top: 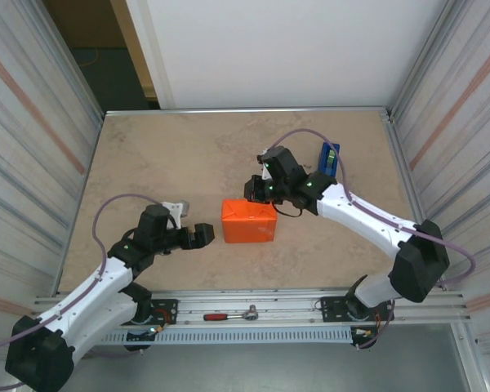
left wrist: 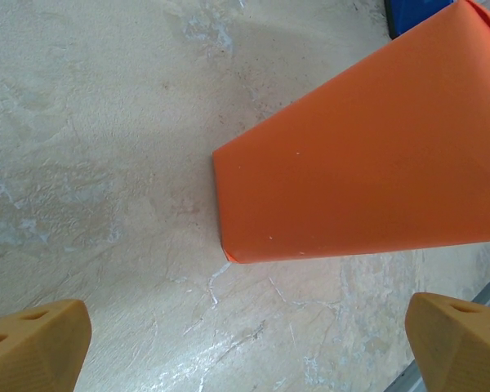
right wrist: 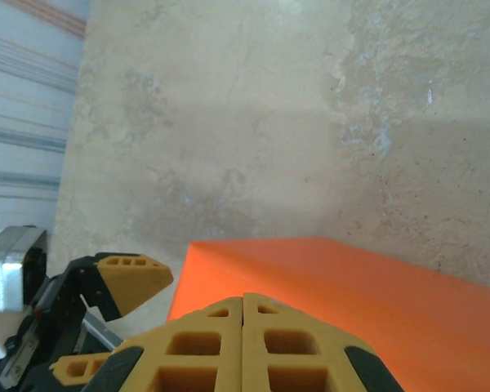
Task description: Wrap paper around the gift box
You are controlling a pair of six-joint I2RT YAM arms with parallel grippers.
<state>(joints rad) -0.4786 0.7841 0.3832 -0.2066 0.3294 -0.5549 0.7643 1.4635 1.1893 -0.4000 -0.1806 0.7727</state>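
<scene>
The orange paper (top: 249, 222) lies folded around a box shape at the table's middle, creased on top (left wrist: 367, 155), and the gift box itself is hidden under it. My left gripper (top: 206, 235) stands open just left of the package, low over the table (left wrist: 249, 343), with nothing between its fingers (left wrist: 41, 339). My right gripper (top: 253, 191) is shut at the package's far edge. Its yellow fingertips (right wrist: 243, 298) meet with nothing held, above the paper's top face (right wrist: 351, 278). One left finger (right wrist: 131, 278) shows beyond the paper's corner.
A blue tape dispenser (top: 330, 159) stands behind the right arm, past the package's far end (left wrist: 416, 12). A red-handled ratchet (top: 231, 314) lies on the front rail. Corrugated walls close in both sides of the table (top: 147, 163).
</scene>
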